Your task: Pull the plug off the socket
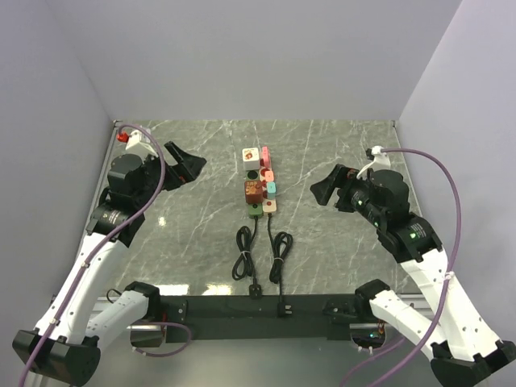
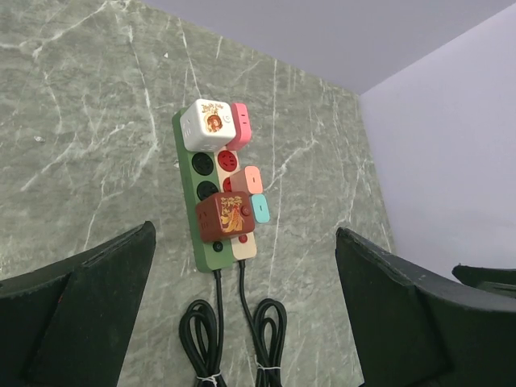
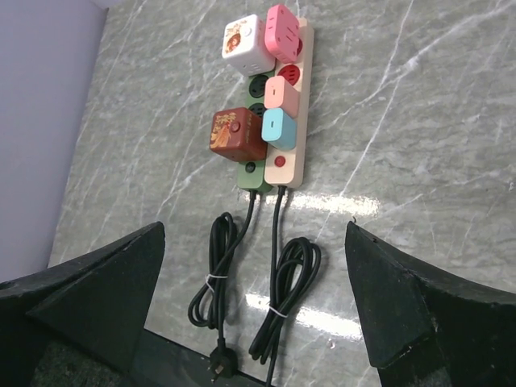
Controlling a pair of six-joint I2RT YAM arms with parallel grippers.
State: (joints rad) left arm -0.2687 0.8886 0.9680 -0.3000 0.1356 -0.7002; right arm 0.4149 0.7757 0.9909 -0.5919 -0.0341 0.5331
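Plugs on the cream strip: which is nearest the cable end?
The teal plug, beside the brown cube; the hot-pink plug and pale-pink plug sit farther up the cream strip.

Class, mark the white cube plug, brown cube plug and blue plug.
white cube plug (image 3: pixel 246 44), right wrist view, top face.
brown cube plug (image 3: pixel 236 135), right wrist view, top face.
blue plug (image 3: pixel 280 129), right wrist view, top face.
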